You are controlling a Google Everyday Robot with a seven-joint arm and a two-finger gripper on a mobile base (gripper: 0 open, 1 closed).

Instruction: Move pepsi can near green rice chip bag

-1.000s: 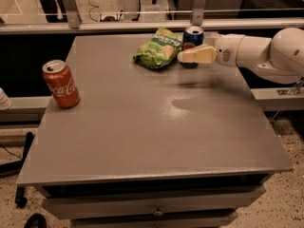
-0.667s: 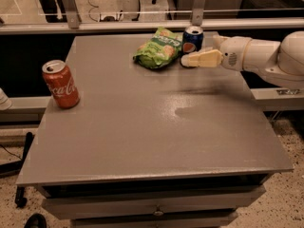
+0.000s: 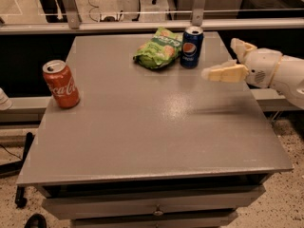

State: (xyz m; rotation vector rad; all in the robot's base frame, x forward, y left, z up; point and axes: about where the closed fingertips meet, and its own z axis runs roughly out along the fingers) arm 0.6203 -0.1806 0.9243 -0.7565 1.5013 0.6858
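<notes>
The pepsi can (image 3: 191, 47), dark blue with a silver top and round logo, stands upright at the back of the grey table (image 3: 152, 127). It is right beside the green rice chip bag (image 3: 158, 48), touching or almost touching its right edge. My gripper (image 3: 227, 60) is open and empty. It hovers above the table's right side, to the right of the can and clear of it. One cream finger points left toward the can, the other is behind it.
A red cola can (image 3: 61, 84) stands upright near the table's left edge. A metal rail (image 3: 142, 25) runs behind the table. A drawer front (image 3: 152, 208) lies below the table's front edge.
My gripper has drawn back to the right from the pepsi can. The can now stands free beside the chip bag.
</notes>
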